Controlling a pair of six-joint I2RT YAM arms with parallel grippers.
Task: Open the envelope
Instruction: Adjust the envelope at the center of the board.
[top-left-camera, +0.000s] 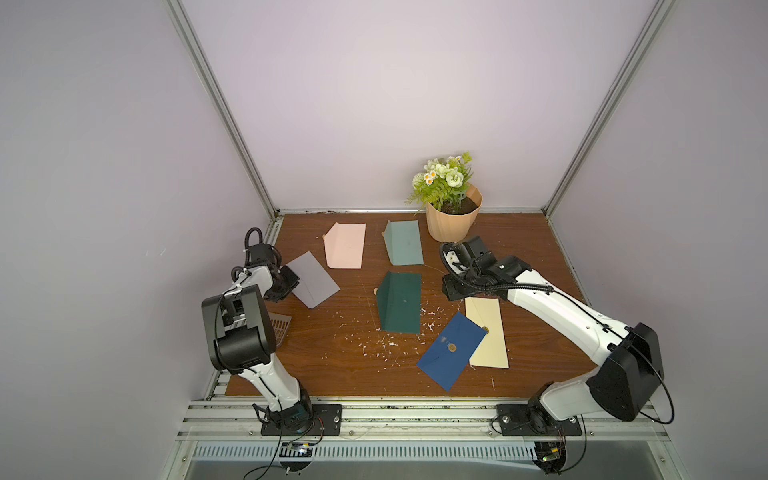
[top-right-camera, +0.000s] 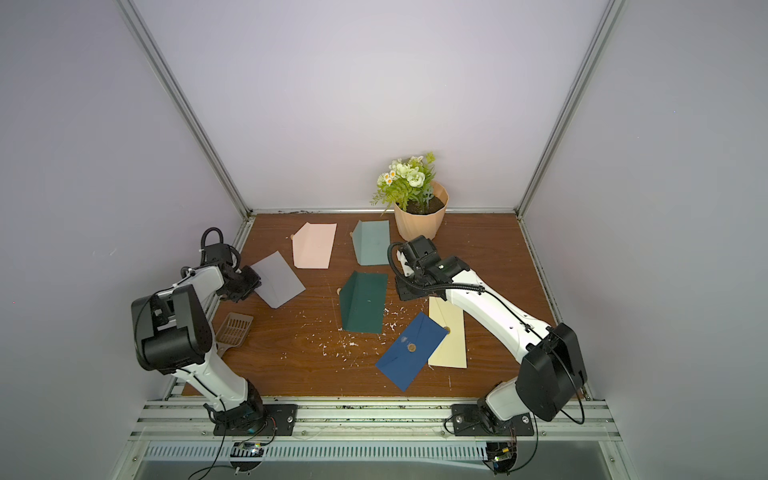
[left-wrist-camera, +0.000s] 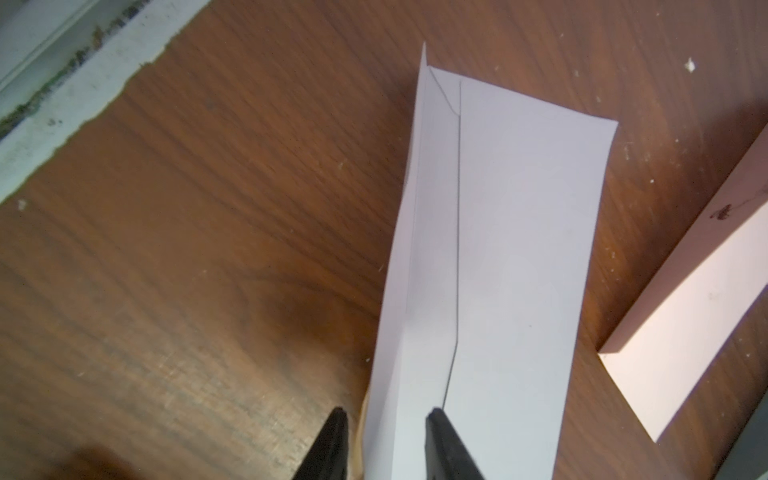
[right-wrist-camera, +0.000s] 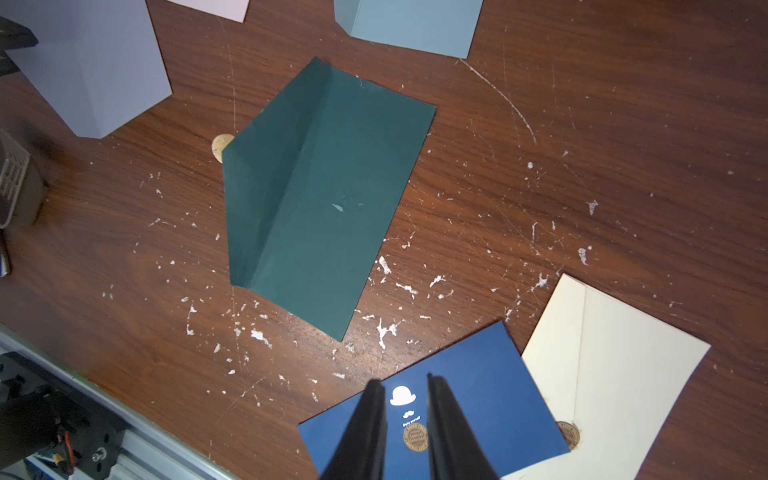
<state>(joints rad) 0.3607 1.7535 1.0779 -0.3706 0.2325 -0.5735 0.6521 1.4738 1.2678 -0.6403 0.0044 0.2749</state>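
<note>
A grey envelope (top-left-camera: 311, 284) (top-right-camera: 277, 279) lies at the left of the wooden table, its flap lifted along the edge nearest my left arm. My left gripper (top-left-camera: 291, 283) (left-wrist-camera: 386, 415) is at that edge. In the left wrist view its jaws straddle the raised flap (left-wrist-camera: 415, 291) with a gap still showing between them. My right gripper (top-left-camera: 451, 291) (right-wrist-camera: 405, 384) hangs above the table near the far end of a cream envelope (top-left-camera: 490, 336). Its jaws stand narrowly open with nothing between them, and a blue envelope (right-wrist-camera: 457, 415) with a round seal lies below.
A dark green envelope (top-left-camera: 401, 301) lies mid-table with its flap up, and pink (top-left-camera: 345, 245) and pale teal (top-left-camera: 403, 243) ones lie behind it. A potted plant (top-left-camera: 453, 216) stands at the back. A tan slotted scoop (top-right-camera: 235, 328) lies by the left arm. White paper flecks litter the table.
</note>
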